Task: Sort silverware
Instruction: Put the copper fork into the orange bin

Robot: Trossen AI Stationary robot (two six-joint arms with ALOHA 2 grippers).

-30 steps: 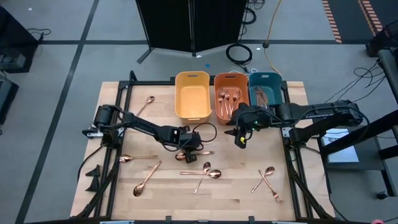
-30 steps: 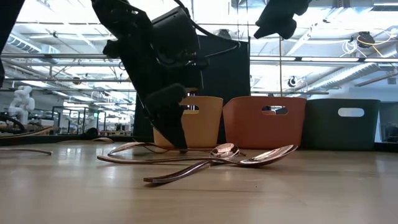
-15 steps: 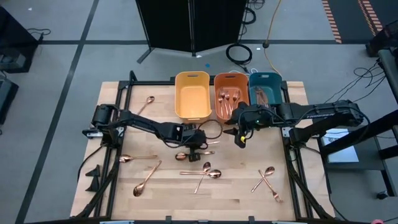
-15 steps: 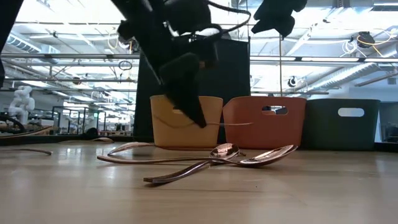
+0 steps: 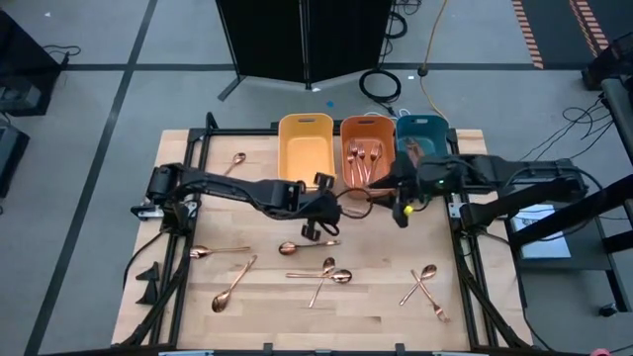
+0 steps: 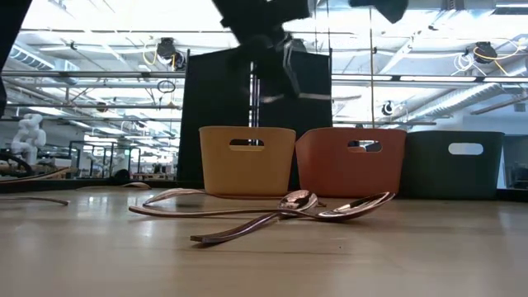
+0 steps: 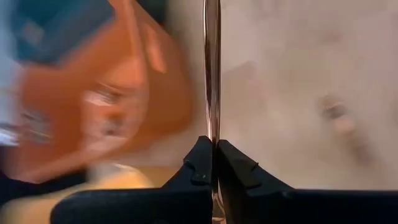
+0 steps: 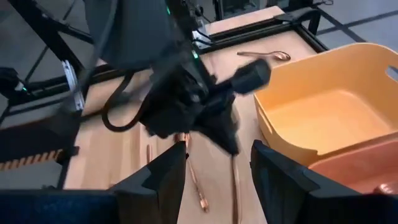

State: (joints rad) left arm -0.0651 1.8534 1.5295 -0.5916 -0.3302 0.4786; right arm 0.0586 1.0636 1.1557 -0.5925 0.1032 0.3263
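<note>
My left gripper (image 5: 331, 210) is shut on a slender copper piece of silverware (image 7: 212, 74) and hangs above the table's middle, in front of the orange bin (image 5: 367, 148). What kind of piece it is does not show. My right gripper (image 8: 217, 186) stands open in the air (image 5: 401, 210), just right of the left one, with nothing between its fingers. Loose copper spoons lie flat on the wood: one below the left gripper (image 5: 302, 245), a crossed pair (image 5: 324, 274), and another pair at the near right (image 5: 425, 284). More pieces lie in the orange bin and in the teal bin (image 5: 422, 143). My left gripper pinches the piece's thin shaft (image 7: 212, 135) between its two fingertips. The fingers come slanting down from the table's left, and the piece runs straight on past their tips, along them. It is lifted clear of the table and shows about level in the low view (image 6: 301, 96).
A yellow bin (image 5: 306, 148) stands left of the orange one at the far edge, with nothing showing in it. Single spoons lie at the far left (image 5: 235, 163) and the near left (image 5: 218, 251), (image 5: 234, 284). A black frame (image 5: 203, 148) borders the wooden table.
My left gripper has risen from the table with the copper piece, gone toward the bins at the far right and rolled about its own line. The piece is now lifted clear and about level. My right gripper has risen a little.
</note>
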